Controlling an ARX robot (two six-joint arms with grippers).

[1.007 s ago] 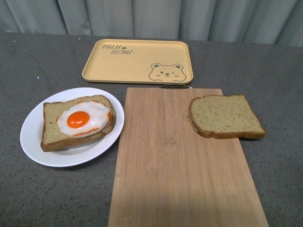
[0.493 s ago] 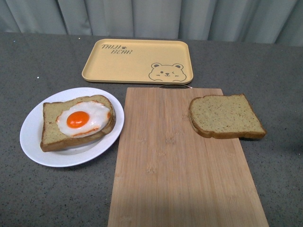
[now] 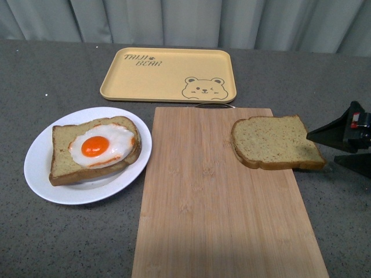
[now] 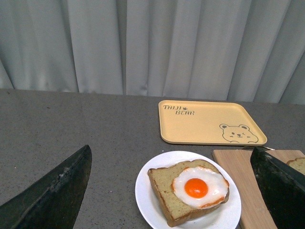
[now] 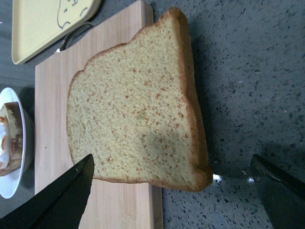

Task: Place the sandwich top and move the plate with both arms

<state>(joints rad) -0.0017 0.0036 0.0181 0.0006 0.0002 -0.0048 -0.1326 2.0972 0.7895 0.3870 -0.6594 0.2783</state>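
The sandwich top (image 3: 276, 143) is a plain tan slice lying on the right part of a wooden board (image 3: 214, 197), its right edge hanging over the board's side; it fills the right wrist view (image 5: 136, 102). The white plate (image 3: 40, 168) sits left of the board and carries a bread slice with a fried egg (image 3: 95, 146); both show in the left wrist view (image 4: 145, 188). My right gripper (image 3: 341, 148) is open at the right edge, just right of the plain slice, not touching it. My left gripper (image 4: 174, 200) is open, held back from the plate, and is out of the front view.
A yellow tray with a bear drawing (image 3: 170, 75) lies behind the board on the grey speckled table (image 3: 52, 75). A grey curtain (image 3: 185, 20) closes the back. The board's metal handle (image 3: 214, 105) points at the tray.
My right gripper has come into the front view from the right edge and now sits beside the plain slice. Bread, plate and tray have not moved.
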